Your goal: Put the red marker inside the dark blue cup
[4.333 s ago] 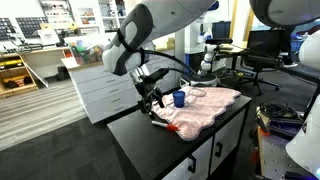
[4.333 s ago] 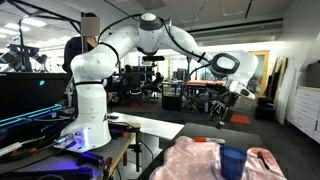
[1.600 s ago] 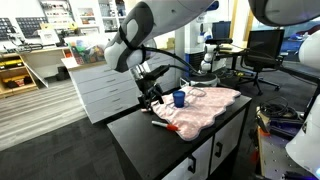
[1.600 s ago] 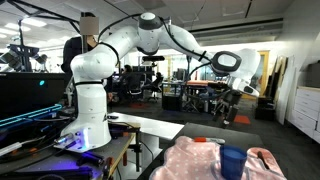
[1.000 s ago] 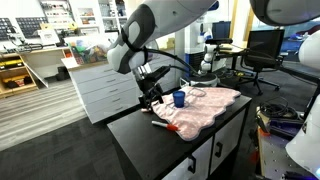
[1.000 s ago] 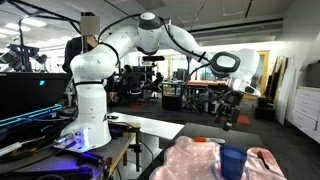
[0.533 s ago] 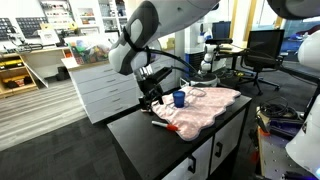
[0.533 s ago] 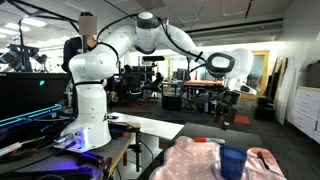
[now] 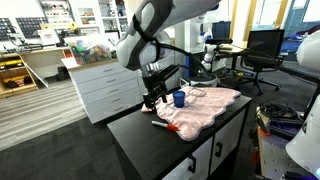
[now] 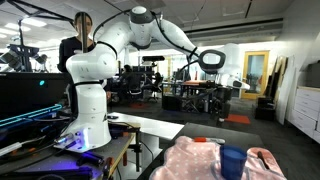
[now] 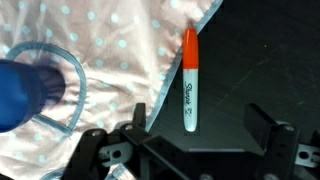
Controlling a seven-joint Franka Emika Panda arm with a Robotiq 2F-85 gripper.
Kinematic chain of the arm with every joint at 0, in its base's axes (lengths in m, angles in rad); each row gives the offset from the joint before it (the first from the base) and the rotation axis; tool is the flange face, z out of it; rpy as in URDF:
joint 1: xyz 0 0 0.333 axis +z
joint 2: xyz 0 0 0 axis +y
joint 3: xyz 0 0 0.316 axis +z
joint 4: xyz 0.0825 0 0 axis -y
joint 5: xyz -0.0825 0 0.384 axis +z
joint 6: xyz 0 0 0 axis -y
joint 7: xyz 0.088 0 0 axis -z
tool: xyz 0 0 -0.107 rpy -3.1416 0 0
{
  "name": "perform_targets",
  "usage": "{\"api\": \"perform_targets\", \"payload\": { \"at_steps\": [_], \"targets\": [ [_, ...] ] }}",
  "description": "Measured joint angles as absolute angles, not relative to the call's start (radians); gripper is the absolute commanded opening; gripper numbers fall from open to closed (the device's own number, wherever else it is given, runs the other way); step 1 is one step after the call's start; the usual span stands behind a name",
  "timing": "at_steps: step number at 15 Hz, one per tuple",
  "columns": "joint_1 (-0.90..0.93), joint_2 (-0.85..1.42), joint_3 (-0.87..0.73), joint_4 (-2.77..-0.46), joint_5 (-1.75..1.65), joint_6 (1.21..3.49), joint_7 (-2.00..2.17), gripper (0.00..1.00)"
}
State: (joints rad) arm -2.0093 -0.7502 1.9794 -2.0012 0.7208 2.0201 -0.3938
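Marker [image 11: 190, 80] lies centred under my spread tool [image 11: 200, 128], long axis square to the closing line. Cup [image 11: 25, 92] stands near the marker, on the cloth [image 11: 120, 45].

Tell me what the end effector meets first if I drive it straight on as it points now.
Most likely the red marker, lying on the black tabletop between the fingers of the open end effector in the wrist view. How far above it the fingers hang is unclear.

Gray floor [image 9: 40, 130], white drawer cabinet [image 9: 100, 92].
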Motion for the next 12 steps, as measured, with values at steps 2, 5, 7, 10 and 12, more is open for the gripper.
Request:
{"api": "perform_targets", "payload": {
  "at_steps": [2,5,7,10,12],
  "targets": [
    [-1.991,-0.721,1.977,-2.041,0.721,2.06,-0.4,1.0],
    [-1.967,-0.685,1.977,-2.09,0.721,2.11,-0.412,1.0],
    [-1.957,-0.667,1.98,-2.111,0.721,2.136,-0.419,1.0],
    [-1.947,-0.643,1.988,-2.136,0.721,2.186,-0.437,1.0],
    [-1.946,-0.632,1.996,-2.145,0.721,2.217,-0.455,1.0]
  ]
}}
